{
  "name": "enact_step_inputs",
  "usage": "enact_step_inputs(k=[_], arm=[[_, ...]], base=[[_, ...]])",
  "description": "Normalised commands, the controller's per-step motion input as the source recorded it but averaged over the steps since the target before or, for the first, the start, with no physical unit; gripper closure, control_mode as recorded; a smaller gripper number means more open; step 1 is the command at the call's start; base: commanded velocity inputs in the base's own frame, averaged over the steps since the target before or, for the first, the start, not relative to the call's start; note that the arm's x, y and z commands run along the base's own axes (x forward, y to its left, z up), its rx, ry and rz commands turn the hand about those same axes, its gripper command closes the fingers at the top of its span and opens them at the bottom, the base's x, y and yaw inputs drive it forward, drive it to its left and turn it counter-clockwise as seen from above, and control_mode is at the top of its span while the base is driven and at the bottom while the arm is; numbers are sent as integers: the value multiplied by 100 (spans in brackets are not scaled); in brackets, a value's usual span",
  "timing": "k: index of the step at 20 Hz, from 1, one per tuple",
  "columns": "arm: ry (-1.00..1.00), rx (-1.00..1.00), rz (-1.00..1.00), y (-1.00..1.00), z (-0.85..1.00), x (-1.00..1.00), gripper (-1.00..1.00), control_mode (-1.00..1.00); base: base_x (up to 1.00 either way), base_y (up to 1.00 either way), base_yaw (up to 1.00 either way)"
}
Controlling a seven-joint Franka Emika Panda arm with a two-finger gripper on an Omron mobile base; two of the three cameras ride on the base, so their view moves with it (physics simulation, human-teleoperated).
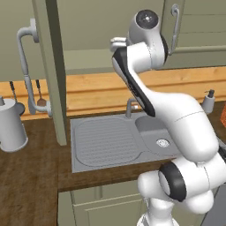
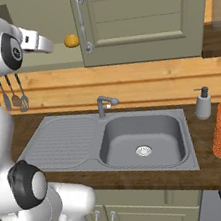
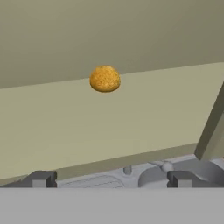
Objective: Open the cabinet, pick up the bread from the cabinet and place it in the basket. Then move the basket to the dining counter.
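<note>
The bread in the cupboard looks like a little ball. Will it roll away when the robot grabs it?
It might. The bread looks round like a bun, sitting alone on a flat, bare cabinet shelf, so a nudge could probably roll it. It is small, so likely light. The end effector stands open and apart from it, which should help it close around both sides.
</note>
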Motion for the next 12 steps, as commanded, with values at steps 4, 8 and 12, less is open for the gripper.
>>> enact_step_inputs(k=[4,8,12], arm=[[3,0,0,-24,0,46,-100,-100],[1,0,0,-7,0,51,-100,-100],[0,0,0,0,-5,60,-100,-100]], base=[[0,0,0],[0,0,0],[0,0,0]])
